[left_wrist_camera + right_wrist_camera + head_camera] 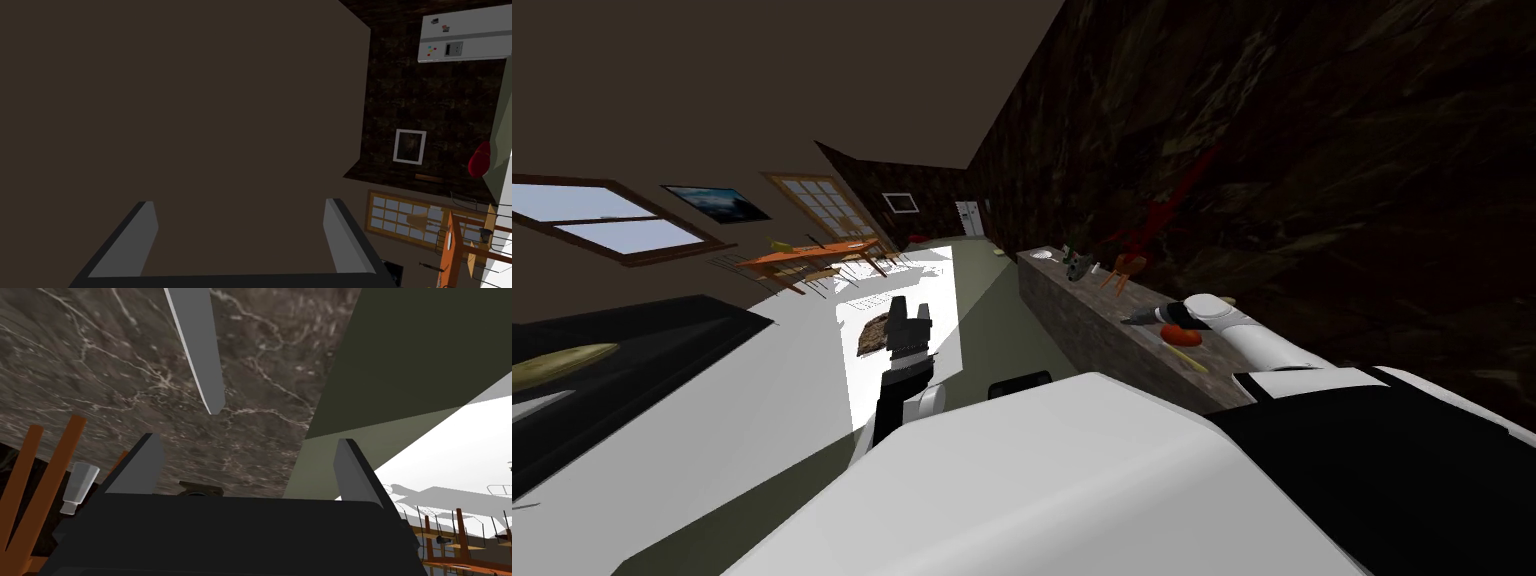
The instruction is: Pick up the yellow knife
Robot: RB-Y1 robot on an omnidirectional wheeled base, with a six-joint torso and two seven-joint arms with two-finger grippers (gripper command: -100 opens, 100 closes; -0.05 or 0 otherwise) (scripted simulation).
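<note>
The knife (198, 348), its blade grey, was seen lying on the marbled counter (90, 378), not far from its front edge, tip toward the right gripper (247, 463), whose fingers were spread, apart from it. The left gripper (240, 225) was held spread above the floor.

The tabletop (100, 363) looked like dark stone with pale veins; on it, a blade (200, 353) was smooth, matt grey.
</note>
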